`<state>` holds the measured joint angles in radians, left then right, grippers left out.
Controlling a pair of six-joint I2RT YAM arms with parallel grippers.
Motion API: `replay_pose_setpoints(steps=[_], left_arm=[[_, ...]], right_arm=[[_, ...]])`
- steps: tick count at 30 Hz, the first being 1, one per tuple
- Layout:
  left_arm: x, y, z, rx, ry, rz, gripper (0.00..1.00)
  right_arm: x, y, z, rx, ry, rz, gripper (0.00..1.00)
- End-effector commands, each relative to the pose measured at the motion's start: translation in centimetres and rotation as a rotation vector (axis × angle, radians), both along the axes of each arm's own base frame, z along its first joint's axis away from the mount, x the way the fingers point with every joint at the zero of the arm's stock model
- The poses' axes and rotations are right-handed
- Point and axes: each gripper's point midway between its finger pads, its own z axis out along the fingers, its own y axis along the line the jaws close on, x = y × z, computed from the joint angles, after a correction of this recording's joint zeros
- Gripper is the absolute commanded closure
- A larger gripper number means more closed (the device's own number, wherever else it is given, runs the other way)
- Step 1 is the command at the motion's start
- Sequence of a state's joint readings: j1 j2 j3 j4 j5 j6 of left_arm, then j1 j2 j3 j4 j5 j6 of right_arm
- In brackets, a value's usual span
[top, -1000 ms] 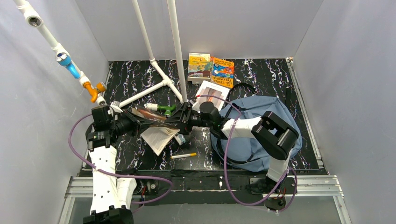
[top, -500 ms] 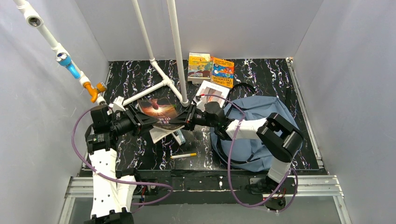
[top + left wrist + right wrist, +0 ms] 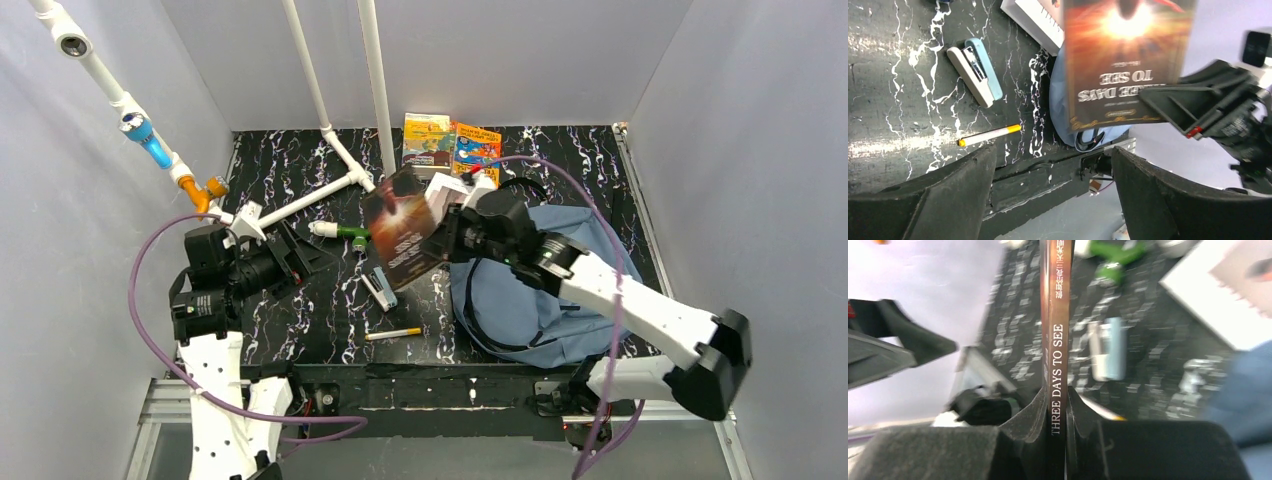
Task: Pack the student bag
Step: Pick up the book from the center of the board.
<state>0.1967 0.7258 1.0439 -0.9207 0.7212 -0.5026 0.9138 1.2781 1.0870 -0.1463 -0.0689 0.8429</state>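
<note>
The right gripper (image 3: 443, 233) clamps a book (image 3: 403, 228) titled "Three Days to See" by its spine, holding it above the marbled table (image 3: 300, 180). Just to its right, the slate-blue student bag (image 3: 540, 310) lies on the table's right side. The left gripper (image 3: 303, 252), at left, stands wide and empty.

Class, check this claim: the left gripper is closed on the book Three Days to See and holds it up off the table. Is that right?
Not quite. It is the right gripper that is closed on the book and holds it up off the table. The right wrist view shows the spine between its fingers. The left gripper is open and empty.
</note>
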Motion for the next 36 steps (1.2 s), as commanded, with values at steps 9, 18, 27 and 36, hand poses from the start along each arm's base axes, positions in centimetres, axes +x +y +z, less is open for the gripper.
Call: replay_pose_setpoints(steps=[9,18,27,36], left_arm=[[1.8,-6.7,6.2,-0.401,-0.381,-0.060,0.07],[2.2,-17.0,7.7,-0.412,-0.548,-0.171,0.02],[5.6,-20.5,9.1,-0.400,-0.700,0.025,0.02],[8.3,-20.9,10.3,-0.567,-0.685,0.221,0.02]], right_arm=[[4.2,-11.1,7.3,0.039,-0.273,-0.534,0.99],[4.9,-10.9,12.0,0.823,-0.040,-0.685,0.99],[4.9,-12.4,14.2,1.008,-0.016,-0.716,0.99],[4.7,-11.7,13.0,1.062,0.054,-0.680,0.99]])
